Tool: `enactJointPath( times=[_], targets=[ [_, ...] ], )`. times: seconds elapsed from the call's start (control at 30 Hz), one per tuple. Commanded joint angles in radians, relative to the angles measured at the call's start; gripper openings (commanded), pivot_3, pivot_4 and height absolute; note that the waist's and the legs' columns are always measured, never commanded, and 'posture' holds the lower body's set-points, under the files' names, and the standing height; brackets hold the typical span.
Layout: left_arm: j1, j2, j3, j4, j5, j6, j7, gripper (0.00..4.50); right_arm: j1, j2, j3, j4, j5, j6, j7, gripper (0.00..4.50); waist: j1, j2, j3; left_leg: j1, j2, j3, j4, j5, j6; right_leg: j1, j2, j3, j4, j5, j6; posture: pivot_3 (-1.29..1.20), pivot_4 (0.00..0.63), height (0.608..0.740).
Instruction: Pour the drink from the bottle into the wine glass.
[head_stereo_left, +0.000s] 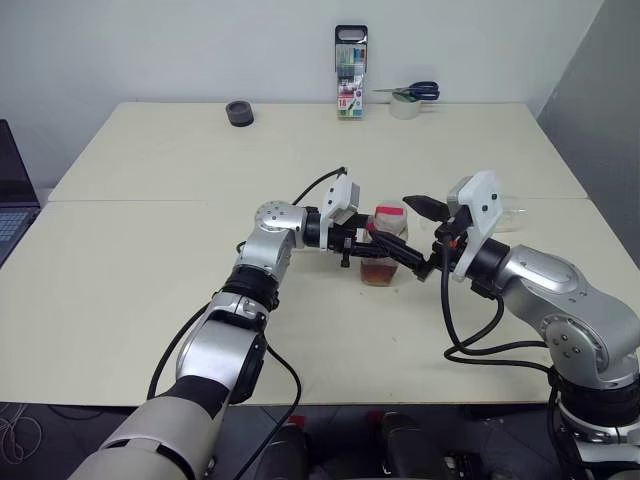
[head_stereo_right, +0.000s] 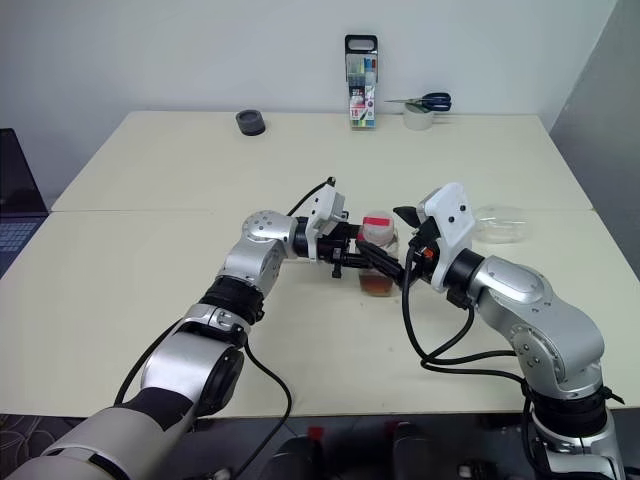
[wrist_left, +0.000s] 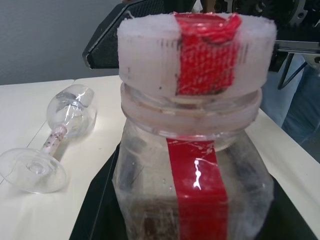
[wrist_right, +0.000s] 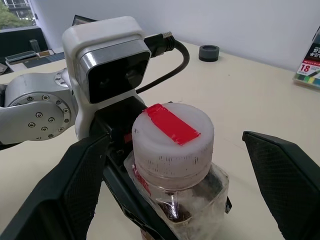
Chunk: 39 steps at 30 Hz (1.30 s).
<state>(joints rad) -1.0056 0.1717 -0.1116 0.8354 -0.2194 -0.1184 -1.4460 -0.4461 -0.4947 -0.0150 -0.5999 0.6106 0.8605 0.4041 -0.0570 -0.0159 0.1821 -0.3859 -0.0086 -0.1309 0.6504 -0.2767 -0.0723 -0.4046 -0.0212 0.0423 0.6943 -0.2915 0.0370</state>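
The left gripper (head_stereo_left: 372, 247) is clamping the small clear squarish plastic bottle (head_stereo_left: 384, 246) with its red label strip around the body, holding it upright just above the cream table (head_stereo_left: 150, 180); the right gripper (wrist_right: 175, 165) is standing wide apart, one finger on each side of the pale ribbed cap (wrist_right: 172, 135), touching nothing; the cap looks stiff and grippy, best taken by its ribbed side; the bottle seems light, thin-walled, with little amber drink (head_stereo_left: 379, 273); the clear stemmed wine glass (wrist_left: 52, 137), fragile, is lying on its side beyond the bottle
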Motion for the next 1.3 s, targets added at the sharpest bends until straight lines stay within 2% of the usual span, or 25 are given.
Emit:
enactJointPath(
  times=[0.03,0.2,0.27,0.57,0.77,0.97,1.13,1.3],
  targets=[
    [-0.003,-0.002,0.009,-0.047,-0.010,-0.017,0.004,1.71,-0.024,0.013,-0.015,-0.013,0.002,-0.026,-0.003,3.91,0.000,0.000,0.000,0.000,0.000,0.000,0.000,0.000,0.000,0.000,0.000,0.000,0.000,0.000,0.000,0.00,0.150,0.740],
    [0.005,-0.002,0.007,-0.055,-0.009,-0.016,0.004,1.71,-0.025,0.023,-0.016,-0.016,0.000,-0.035,-0.003,2.15,0.000,0.000,0.000,0.000,0.000,0.000,0.000,0.000,0.000,0.000,0.000,0.000,0.000,0.000,0.000,0.00,0.150,0.740],
    [0.008,-0.002,0.006,-0.058,-0.009,-0.015,0.004,1.70,-0.024,0.024,-0.011,-0.019,-0.007,-0.043,-0.003,1.71,0.000,0.000,0.000,0.000,0.000,0.000,0.000,0.000,0.000,0.000,0.000,0.000,0.000,0.000,0.000,0.00,0.150,0.740],
    [0.031,-0.003,0.005,-0.086,-0.013,0.008,0.016,1.69,-0.002,-0.037,0.073,-0.043,-0.177,-0.189,0.016,1.66,0.000,0.000,0.000,0.000,0.000,0.000,0.000,0.000,0.000,0.000,0.000,0.000,0.000,0.000,0.000,0.00,0.150,0.740],
    [0.054,0.022,0.034,-0.112,-0.025,0.055,0.071,1.69,0.082,0.033,-0.111,-0.127,-0.058,-0.140,-0.063,1.65,0.001,0.000,0.000,0.000,0.000,0.000,0.000,0.000,0.000,0.000,0.000,0.000,0.000,0.000,0.000,0.00,0.150,0.740],
    [0.078,0.076,0.078,-0.161,-0.046,0.117,0.135,1.69,0.294,0.038,-0.142,-0.125,-0.142,-0.194,-0.108,1.65,0.000,0.000,0.000,0.000,0.000,0.000,0.000,0.000,0.000,0.000,0.000,0.000,0.001,0.000,0.000,0.00,0.150,0.740],
    [0.110,0.152,0.133,-0.228,-0.067,0.183,0.204,1.69,0.492,0.137,-0.082,0.070,-0.275,-0.352,-0.155,1.65,-0.001,0.000,0.000,0.002,0.001,0.001,-0.001,0.000,0.000,0.000,0.000,0.001,0.002,0.000,0.000,0.00,0.150,0.740],
    [0.165,0.186,0.145,-0.312,-0.079,0.223,0.248,1.69,0.537,0.179,-0.055,0.242,-0.333,-0.450,-0.132,1.65,0.000,0.000,-0.001,0.003,0.001,0.003,-0.001,0.000,0.000,0.000,0.000,0.003,0.002,0.000,0.000,0.00,0.150,0.740]
  ],
)
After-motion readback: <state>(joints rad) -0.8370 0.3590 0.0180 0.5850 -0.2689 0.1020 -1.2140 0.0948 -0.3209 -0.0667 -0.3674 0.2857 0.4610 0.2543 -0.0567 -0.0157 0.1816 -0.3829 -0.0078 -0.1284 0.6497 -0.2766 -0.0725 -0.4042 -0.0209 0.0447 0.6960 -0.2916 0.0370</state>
